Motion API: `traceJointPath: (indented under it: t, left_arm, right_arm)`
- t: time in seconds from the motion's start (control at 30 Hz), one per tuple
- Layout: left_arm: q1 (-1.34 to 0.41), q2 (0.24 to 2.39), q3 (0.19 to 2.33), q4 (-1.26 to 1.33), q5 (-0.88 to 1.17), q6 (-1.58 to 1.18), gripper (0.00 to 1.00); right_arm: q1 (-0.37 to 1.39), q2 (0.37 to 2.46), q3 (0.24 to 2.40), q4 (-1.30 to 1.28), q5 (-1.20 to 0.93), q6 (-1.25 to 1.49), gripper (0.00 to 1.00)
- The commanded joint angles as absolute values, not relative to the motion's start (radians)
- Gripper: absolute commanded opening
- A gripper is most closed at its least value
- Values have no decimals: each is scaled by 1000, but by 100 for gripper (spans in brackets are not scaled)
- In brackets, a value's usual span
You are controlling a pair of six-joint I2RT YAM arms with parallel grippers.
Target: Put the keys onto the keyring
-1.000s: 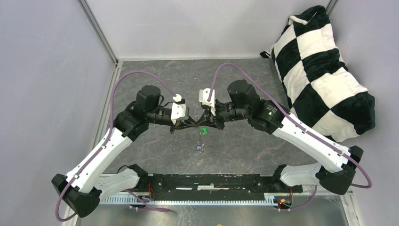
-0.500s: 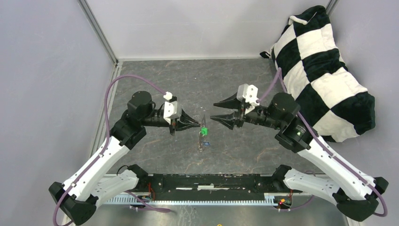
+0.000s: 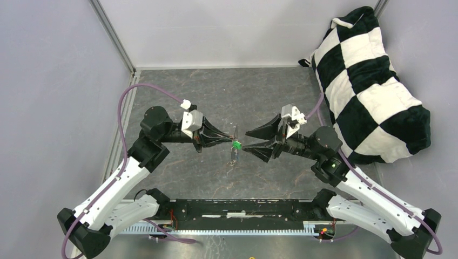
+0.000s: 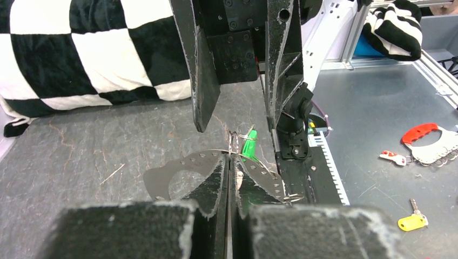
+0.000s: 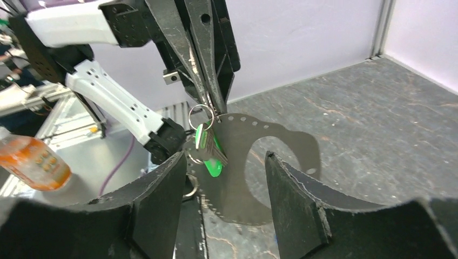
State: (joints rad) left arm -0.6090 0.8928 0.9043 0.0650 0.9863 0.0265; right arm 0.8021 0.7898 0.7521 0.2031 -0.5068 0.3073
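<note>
Right wrist: left claw [image 5: 210, 110] clamped on keyring [image 5: 286, 137], green key [image 5: 208, 148] hanging just before parted right claw [image 5: 226, 157]

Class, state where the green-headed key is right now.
In the top view the green-headed key hangs mid-table at the tips of the left gripper, which pinches the keyring; the open right gripper faces it.

Metal half lost from sight
Right wrist view: the keyring [image 5: 281, 135] is seen between the right gripper's open fingers, a small ring [image 5: 192, 191] at 8 o'clock half covered; from above the keys [image 3: 235, 148] are too small to tell apart.
</note>
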Motion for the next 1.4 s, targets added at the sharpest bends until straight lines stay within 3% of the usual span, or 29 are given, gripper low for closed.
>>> traceJointPath:
  t: [0.0, 0.3, 0.57, 0.93, 1.1, 1.27, 1.37]
  left_arm:
    - [-612, 879, 920, 132, 1033, 28, 2]
    - [-612, 859, 929, 26, 1042, 153, 2]
    - [-612, 849, 926, 17, 989, 171, 2]
    - [-612, 850, 922, 18, 958, 173, 2]
    - [-612, 852, 923, 21, 960, 164, 2]
    - [-612, 848, 924, 13, 959, 166, 2]
    - [-612, 846, 921, 9, 964, 165, 2]
  right_arm:
    - [797, 752, 685, 402, -523, 482, 62]
    - [798, 782, 720, 405, -578, 523, 62]
    - [798, 834, 697, 457, -621, 579, 49]
    - [800, 868, 693, 500, -637, 584, 48]
    - [799, 891, 714, 467, -605, 550, 36]
    - [800, 858, 720, 446, -566, 513, 8]
    - [798, 829, 735, 396, -550, 476, 1]
